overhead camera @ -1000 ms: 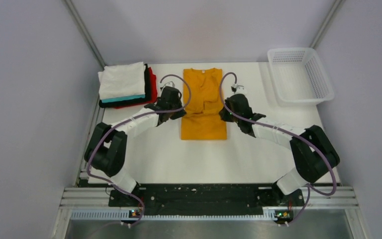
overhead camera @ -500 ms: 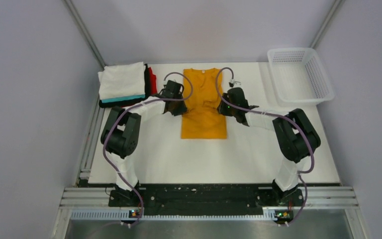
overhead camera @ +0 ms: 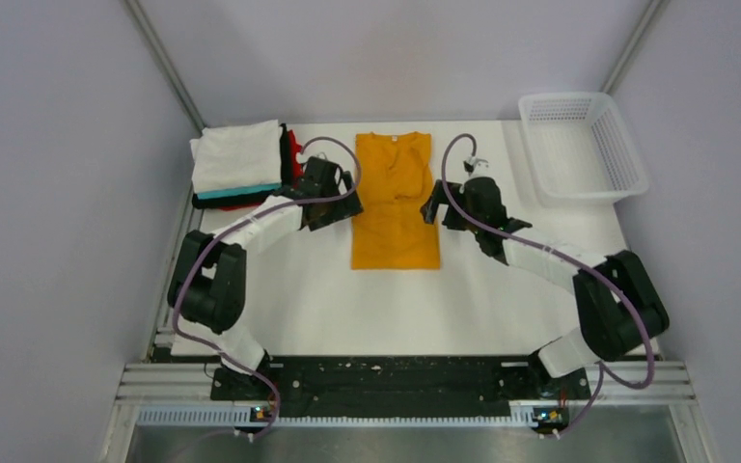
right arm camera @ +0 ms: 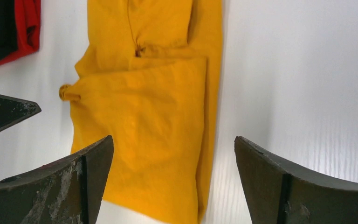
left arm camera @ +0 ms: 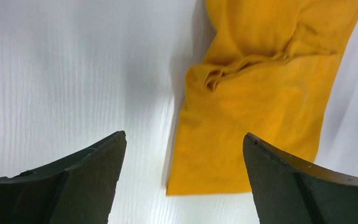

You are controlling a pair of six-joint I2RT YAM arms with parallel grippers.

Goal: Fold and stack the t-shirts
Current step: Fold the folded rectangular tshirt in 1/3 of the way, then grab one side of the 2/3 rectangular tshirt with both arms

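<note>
orange shirt [overhead camera: 396, 203] lay as a narrow strip, sleeves tucked in; folded stack [overhead camera: 239, 164] sat near its left side. left gripper [left arm camera: 182, 140] and right gripper [right arm camera: 174, 140] flanked the shirt, jaws spread wide, empty. risk: bunched sleeve ridge could slip loose during the next fold

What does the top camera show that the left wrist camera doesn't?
Only the top view shows the stack of folded shirts at the far left, the white basket at the far right, the right gripper beside the shirt, and the orange shirt in full, collar included. Only the left wrist view shows, up close, the left gripper wide open and empty, and a bunched wrinkle at the shirt's edge. Both show the orange shirt lying on the white table.
</note>
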